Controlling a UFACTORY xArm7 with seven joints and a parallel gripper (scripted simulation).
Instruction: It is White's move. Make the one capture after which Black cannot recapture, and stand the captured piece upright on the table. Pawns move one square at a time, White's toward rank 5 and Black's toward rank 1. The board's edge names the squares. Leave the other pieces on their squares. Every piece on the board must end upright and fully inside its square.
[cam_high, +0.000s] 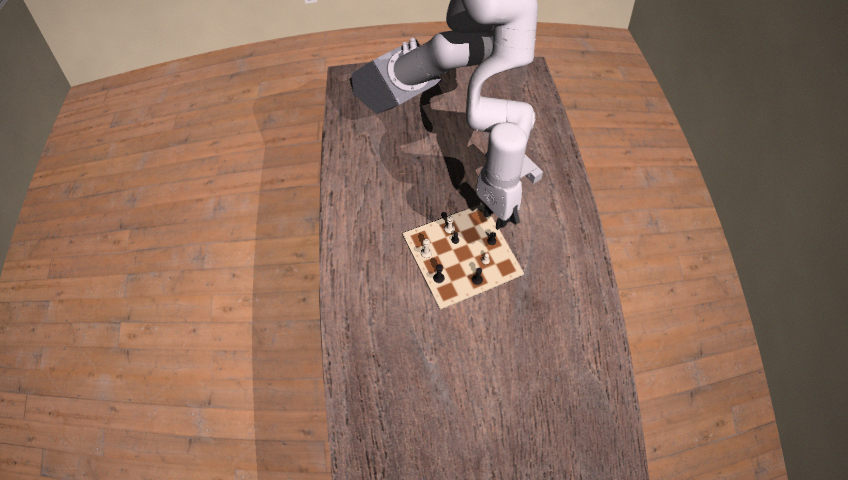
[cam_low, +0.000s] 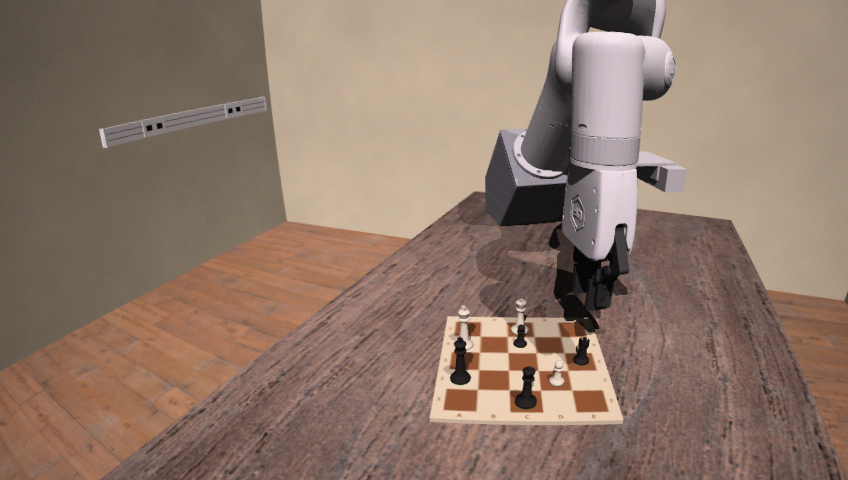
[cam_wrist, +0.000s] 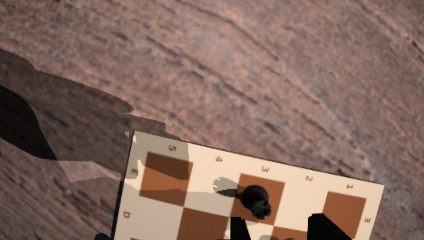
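A small chessboard (cam_low: 525, 365) lies on the wooden table. It holds a black rook-like piece (cam_low: 581, 350) on the E file, which also shows in the wrist view (cam_wrist: 256, 201). A white pawn (cam_low: 557, 373) stands near it. There are two tall white pieces (cam_low: 464, 325) (cam_low: 521, 314) at the far side, a black pawn (cam_low: 520, 336) and two tall black pieces (cam_low: 460, 361) (cam_low: 526, 387). All stand upright. My gripper (cam_low: 596, 297) hangs above the board's far right corner. Its fingers are partly closed and nothing is between them. It also shows in the top view (cam_high: 505, 221), and its fingertips show at the bottom of the wrist view (cam_wrist: 282, 231).
The arm's grey base (cam_low: 517, 190) stands at the table's far end. The table edges are well away from the board.
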